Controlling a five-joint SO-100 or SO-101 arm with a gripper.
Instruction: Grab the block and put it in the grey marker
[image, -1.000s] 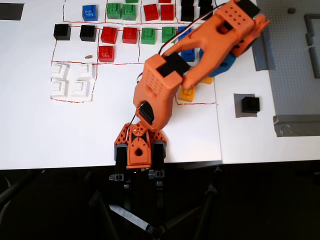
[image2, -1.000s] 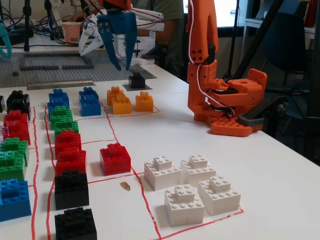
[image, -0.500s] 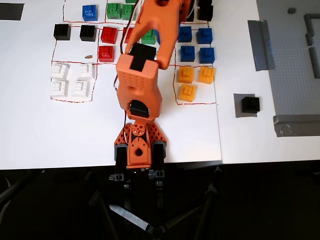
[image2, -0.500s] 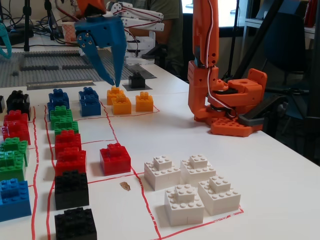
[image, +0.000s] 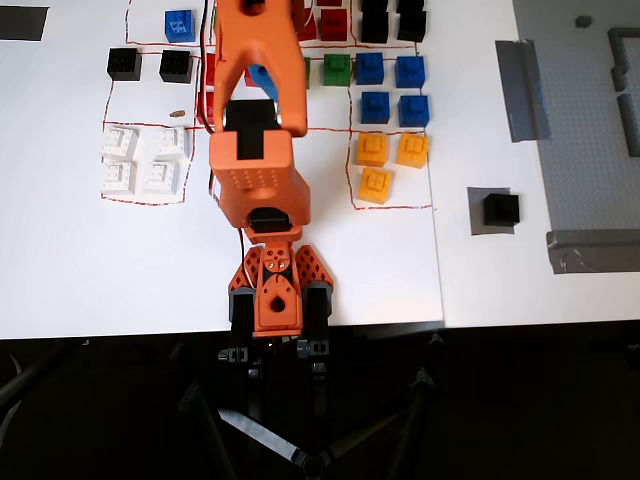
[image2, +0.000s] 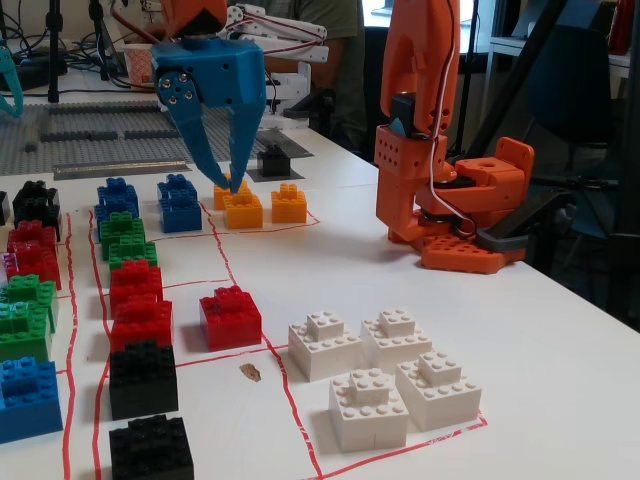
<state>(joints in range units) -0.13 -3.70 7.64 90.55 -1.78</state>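
Observation:
A black block (image: 500, 209) (image2: 273, 159) sits on the grey marker (image: 477, 226) (image2: 290, 172), right of the orange cubes in the overhead view. Nothing touches it. My blue gripper (image2: 225, 186) hangs shut and empty above the coloured rows, well clear of that block. In the fixed view its fingertips (image2: 236, 186) overlap the orange cubes (image2: 243, 209). From overhead the orange arm (image: 258, 150) covers the gripper; only a blue bit shows. More black cubes (image: 175, 65) (image2: 142, 378) stand in the sorting rows.
Rows of red, green, blue and orange cubes fill the red-lined grid (image: 385, 105). White cubes (image: 145, 160) (image2: 370, 365) stand in their own box. The arm base (image: 275, 300) is at the front edge. A grey baseplate (image: 590, 130) and tape strips (image: 520, 90) lie to the right.
The arm has swung left in the overhead view, away from the grey marker and over the coloured rows. The gripper has closed and stays empty. The black block rests on the marker throughout.

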